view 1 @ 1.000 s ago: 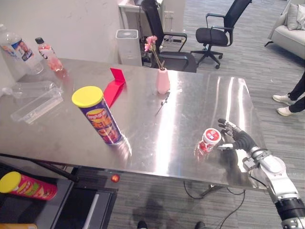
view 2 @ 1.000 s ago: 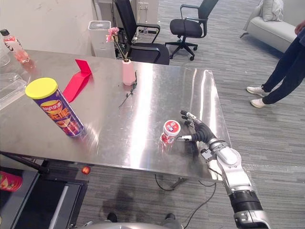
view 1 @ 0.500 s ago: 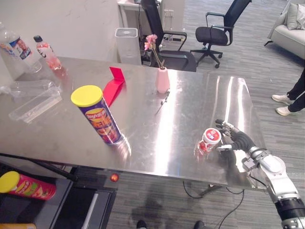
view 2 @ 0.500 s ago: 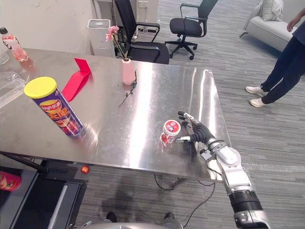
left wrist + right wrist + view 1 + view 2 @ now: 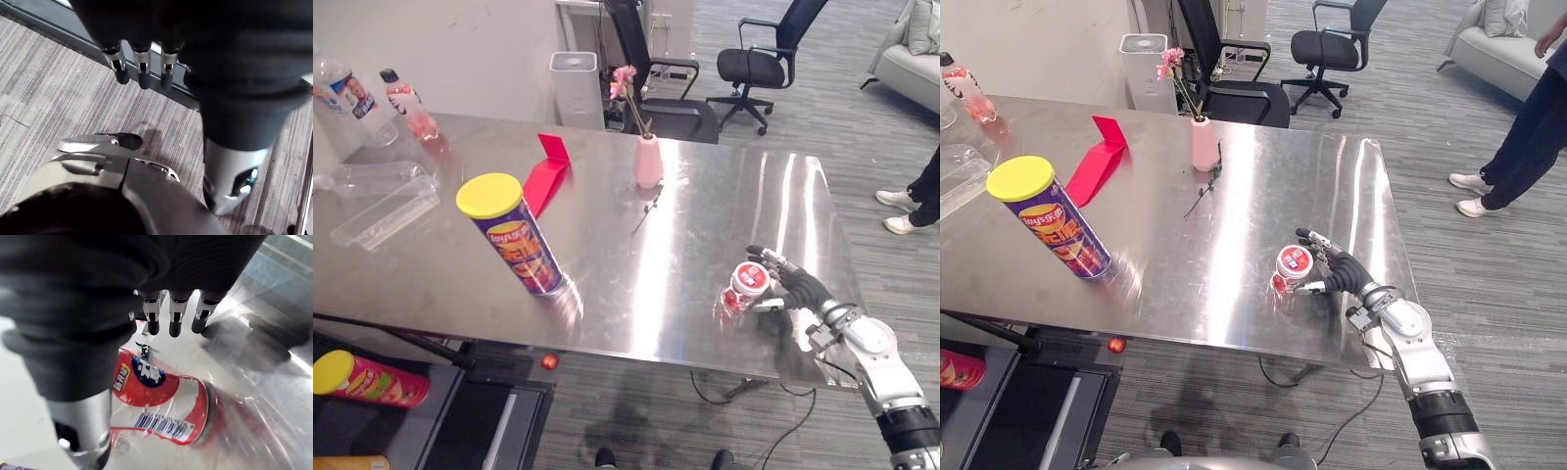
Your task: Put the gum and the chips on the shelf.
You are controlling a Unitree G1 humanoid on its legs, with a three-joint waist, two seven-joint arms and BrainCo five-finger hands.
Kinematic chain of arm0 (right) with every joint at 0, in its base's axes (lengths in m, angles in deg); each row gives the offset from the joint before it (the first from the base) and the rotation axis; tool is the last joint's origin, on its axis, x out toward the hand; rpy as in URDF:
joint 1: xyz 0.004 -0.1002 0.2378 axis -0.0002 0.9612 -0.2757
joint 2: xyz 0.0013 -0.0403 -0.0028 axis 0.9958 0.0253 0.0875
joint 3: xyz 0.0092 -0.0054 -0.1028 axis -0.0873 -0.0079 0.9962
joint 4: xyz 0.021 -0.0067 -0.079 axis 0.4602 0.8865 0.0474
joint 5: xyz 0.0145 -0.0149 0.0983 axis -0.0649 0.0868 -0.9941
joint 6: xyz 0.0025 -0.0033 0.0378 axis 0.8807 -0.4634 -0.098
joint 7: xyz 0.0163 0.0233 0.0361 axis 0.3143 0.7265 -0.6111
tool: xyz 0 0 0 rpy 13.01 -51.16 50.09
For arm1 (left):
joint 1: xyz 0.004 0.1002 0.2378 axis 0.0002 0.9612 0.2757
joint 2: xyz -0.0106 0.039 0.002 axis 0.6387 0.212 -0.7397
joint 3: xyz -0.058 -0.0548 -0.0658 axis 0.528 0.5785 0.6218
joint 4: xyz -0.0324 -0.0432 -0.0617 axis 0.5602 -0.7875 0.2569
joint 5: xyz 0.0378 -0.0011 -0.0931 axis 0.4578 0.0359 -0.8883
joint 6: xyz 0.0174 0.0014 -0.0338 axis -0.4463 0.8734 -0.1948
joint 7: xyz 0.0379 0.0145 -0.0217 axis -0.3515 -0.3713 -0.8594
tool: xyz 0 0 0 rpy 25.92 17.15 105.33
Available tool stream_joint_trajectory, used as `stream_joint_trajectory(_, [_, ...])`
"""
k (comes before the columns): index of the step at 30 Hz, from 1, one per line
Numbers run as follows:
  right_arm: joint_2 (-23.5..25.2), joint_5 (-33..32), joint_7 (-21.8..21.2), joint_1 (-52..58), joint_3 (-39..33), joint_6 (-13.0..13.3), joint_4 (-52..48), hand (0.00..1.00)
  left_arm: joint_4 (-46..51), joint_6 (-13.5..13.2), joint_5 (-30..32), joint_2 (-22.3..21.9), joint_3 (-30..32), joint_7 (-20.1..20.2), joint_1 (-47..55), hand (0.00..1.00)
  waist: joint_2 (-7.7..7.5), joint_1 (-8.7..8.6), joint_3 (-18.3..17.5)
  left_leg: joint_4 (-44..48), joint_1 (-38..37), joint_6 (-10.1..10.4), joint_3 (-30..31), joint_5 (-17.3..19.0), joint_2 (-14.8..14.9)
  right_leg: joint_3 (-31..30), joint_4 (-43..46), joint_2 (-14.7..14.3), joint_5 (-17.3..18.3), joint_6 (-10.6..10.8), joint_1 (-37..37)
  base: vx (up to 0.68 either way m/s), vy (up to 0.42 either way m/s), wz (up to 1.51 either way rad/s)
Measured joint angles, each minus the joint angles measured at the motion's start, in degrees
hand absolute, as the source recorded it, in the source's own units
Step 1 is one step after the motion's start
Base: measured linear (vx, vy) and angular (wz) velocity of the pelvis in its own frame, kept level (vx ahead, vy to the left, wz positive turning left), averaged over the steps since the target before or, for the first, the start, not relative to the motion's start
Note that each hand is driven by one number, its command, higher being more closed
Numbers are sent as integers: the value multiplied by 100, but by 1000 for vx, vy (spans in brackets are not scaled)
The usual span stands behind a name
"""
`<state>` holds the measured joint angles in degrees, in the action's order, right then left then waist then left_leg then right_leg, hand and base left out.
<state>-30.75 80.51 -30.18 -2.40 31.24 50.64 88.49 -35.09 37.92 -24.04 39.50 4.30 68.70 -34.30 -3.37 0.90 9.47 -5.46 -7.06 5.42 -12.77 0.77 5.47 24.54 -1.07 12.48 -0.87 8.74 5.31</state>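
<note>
The gum (image 5: 744, 286), a small red and white tub with a white lid, stands near the steel table's (image 5: 705, 225) front right edge. My right hand (image 5: 800, 291) sits just to its right, open, fingers reaching along its far side and thumb at its near side. In the right wrist view the gum (image 5: 161, 401) lies between the straight fingers (image 5: 175, 318) and the thumb, not clasped. The chips (image 5: 509, 235), a purple can with a yellow lid, stand upright at the table's front left. My left hand (image 5: 142, 73) hangs open above the floor.
A pink vase (image 5: 648, 162) with a flower, a red folded card (image 5: 546, 176), a clear plastic box (image 5: 386, 211) and bottles (image 5: 406, 103) stand further back. A second chips can (image 5: 367, 382) lies below the table's left. A person's legs (image 5: 915, 201) are at the right.
My right hand has crept left, so its fingers and thumb now flank the gum. The gum and chips have stayed put.
</note>
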Motion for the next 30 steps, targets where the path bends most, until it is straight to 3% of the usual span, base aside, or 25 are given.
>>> stream_joint_trajectory(18, [11,1,-318,125,135,-34,-347,0,4,-2,-4,-11,0,-7,-3,0,11,87,17,0,6,0,8,0,1,-4,3,0,0,0,-4,0,0,0])
stream_joint_trajectory(30, [11,3,-261,276,115,-141,-556,0,4,-2,-18,-10,0,-9,-3,0,10,88,18,0,8,0,1,1,2,-15,5,-1,0,0,-9,0,0,0])
